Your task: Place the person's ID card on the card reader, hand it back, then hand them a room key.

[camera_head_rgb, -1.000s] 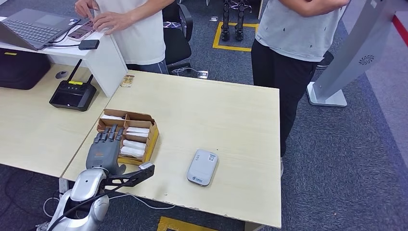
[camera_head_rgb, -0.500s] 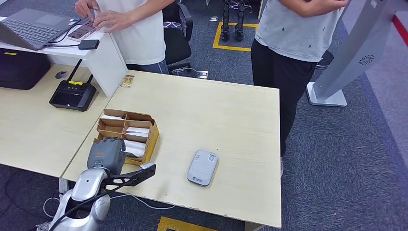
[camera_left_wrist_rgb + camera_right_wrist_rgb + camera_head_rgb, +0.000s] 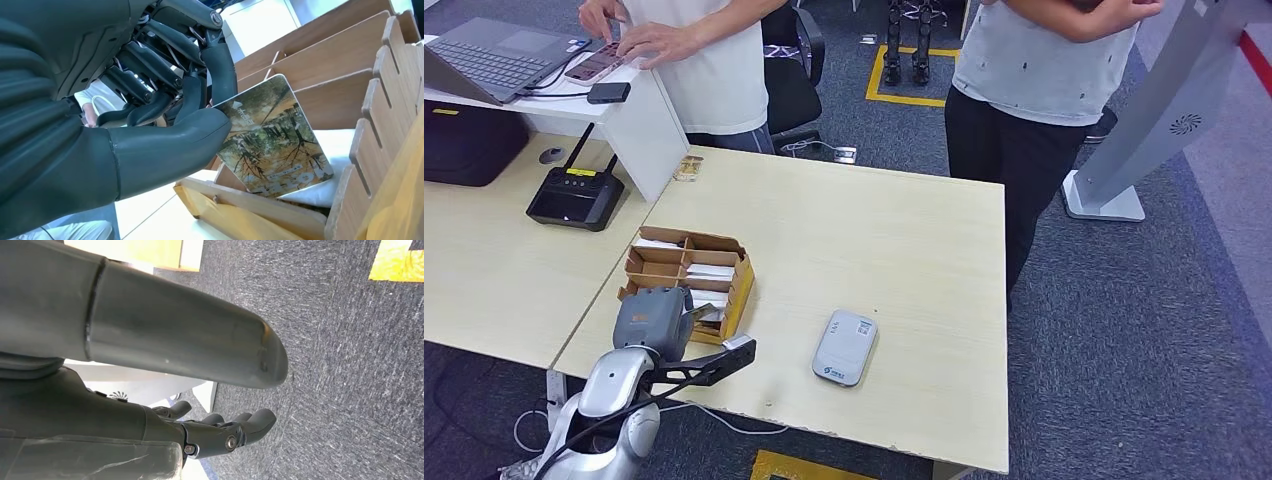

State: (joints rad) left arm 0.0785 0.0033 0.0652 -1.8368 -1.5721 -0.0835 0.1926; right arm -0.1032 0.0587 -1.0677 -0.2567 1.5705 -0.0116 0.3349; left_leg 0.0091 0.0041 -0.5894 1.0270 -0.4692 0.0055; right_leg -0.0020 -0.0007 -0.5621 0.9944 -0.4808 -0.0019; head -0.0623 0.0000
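One room key (image 3: 270, 137) pinched by left hand (image 3: 165, 115) over cardboard box (image 3: 739, 285), evidently for handover; right hand (image 3: 220, 432) hangs empty, fingers apart.

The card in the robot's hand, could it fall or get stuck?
Maybe. The left hand pinches the room key card only near one corner, between thumb and a finger, so it might slip. The card sits tilted inside the cardboard box, close to the dividers, so it might catch on one while lifting out.
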